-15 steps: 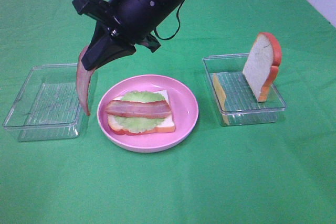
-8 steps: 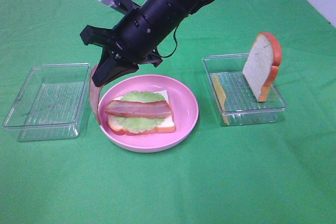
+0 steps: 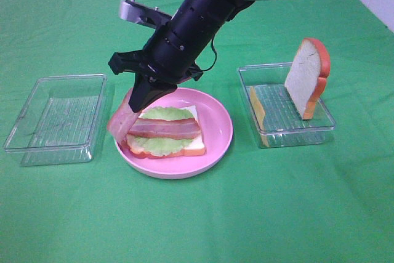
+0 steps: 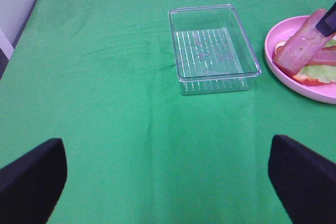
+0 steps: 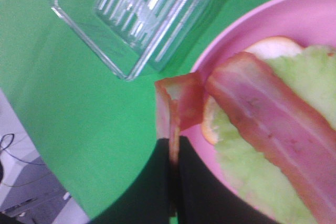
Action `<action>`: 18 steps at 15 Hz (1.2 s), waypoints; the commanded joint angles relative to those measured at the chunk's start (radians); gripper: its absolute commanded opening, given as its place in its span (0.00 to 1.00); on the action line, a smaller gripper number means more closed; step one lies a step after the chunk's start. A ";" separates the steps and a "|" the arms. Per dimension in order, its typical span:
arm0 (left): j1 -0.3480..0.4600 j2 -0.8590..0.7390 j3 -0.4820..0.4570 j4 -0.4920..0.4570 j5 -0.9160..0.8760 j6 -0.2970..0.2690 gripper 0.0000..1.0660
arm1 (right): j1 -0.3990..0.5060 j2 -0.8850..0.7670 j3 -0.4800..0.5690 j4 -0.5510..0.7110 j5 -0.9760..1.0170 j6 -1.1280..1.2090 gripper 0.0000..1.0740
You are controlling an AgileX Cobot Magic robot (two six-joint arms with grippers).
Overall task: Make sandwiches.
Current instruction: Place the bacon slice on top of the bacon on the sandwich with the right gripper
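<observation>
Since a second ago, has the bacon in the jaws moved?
Yes. The hanging bacon strip went right, from beside the left tray to the pink plate.

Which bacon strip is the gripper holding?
The hanging strip, pinched in the right gripper and drooping by the plate's left edge in the high view. The other strip lies flat across the lettuce, untouched.

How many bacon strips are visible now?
2. One bacon strip lies on the lettuce; the second strip hangs from the right pincer at the pink plate's left edge.
</observation>
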 commanded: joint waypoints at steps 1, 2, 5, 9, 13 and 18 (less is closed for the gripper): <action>-0.001 -0.013 0.003 0.004 -0.015 -0.001 0.92 | -0.003 0.002 0.000 -0.087 -0.016 0.052 0.00; -0.001 -0.013 0.003 0.004 -0.015 -0.001 0.92 | -0.003 0.002 0.000 -0.133 -0.032 0.078 0.00; -0.001 -0.013 0.003 0.004 -0.015 -0.001 0.92 | -0.003 0.002 0.000 -0.242 -0.056 0.146 0.00; -0.001 -0.013 0.003 0.004 -0.015 -0.001 0.92 | -0.002 0.002 0.000 -0.356 -0.056 0.201 0.00; -0.001 -0.013 0.003 0.004 -0.015 -0.001 0.92 | -0.002 0.002 0.000 -0.372 -0.055 0.214 0.00; -0.001 -0.013 0.003 0.004 -0.015 -0.001 0.92 | -0.002 0.001 -0.001 -0.371 -0.052 0.219 0.52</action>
